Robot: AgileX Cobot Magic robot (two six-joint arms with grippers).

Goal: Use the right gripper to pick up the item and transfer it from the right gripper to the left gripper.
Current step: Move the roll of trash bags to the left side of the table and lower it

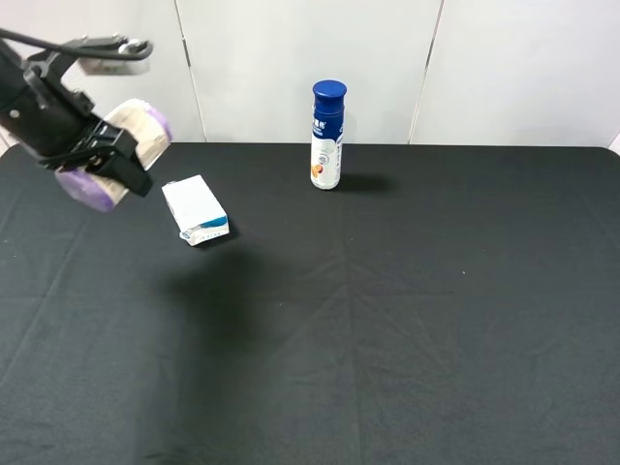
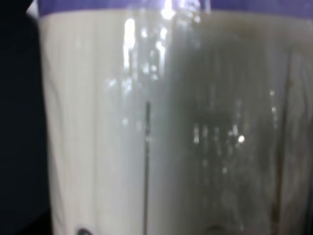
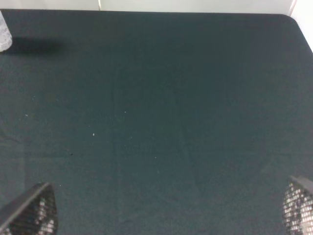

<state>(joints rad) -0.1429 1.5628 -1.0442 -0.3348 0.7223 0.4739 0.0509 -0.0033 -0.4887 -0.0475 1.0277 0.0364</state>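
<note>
The item (image 1: 136, 131), a stout cylinder with lilac ends and a cream label, hangs tilted in the air at the far left, above the black table (image 1: 407, 320). My left gripper (image 1: 108, 157) is shut across its middle. In the left wrist view the cream label and one purple end of the item (image 2: 171, 127) fill the picture, and the fingers are hidden. My right gripper (image 3: 164, 210) is out of the exterior high view. In the right wrist view its two fingertips (image 3: 32, 213) stand wide apart, open and empty, over bare black cloth.
A small white-and-blue carton (image 1: 195, 210) lies on the table just right of the held item. A tall white bottle with a blue cap (image 1: 327, 136) stands at the back centre, and its base shows in the right wrist view (image 3: 4, 36). White wall panels stand behind the table.
</note>
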